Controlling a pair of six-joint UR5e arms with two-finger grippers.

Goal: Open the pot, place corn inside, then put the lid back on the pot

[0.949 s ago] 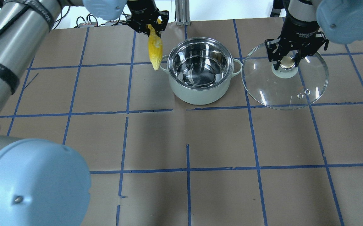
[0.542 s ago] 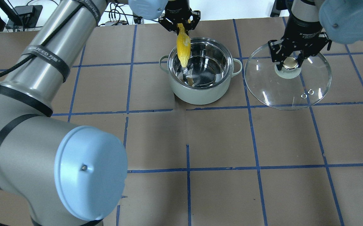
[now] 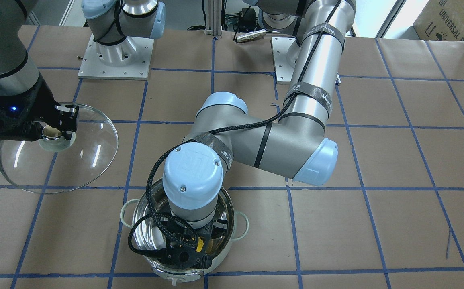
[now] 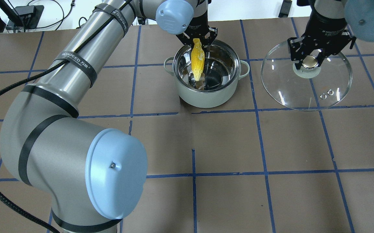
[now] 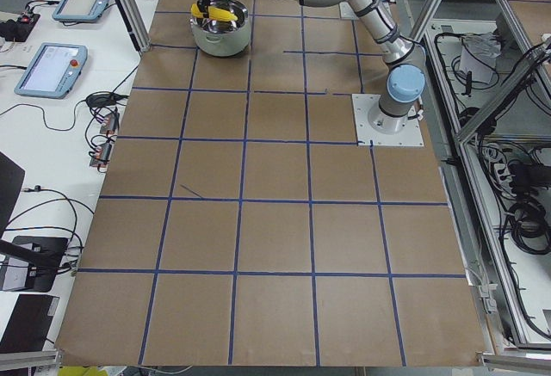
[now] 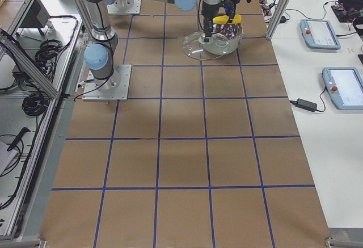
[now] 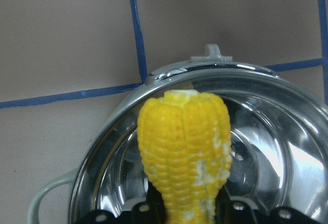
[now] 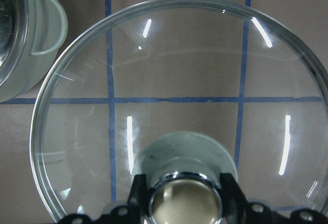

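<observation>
**You are looking at the corn going in, with the lid parked aside.**
The left gripper is pinching the corn by one end. It is holding the cob roughly level over the open pot at upper centre, likely so a release lands it inside. The right gripper is clamping the knob of the lid at upper right, clear of the opening. The arm strap is showing "WANDEED".
</observation>
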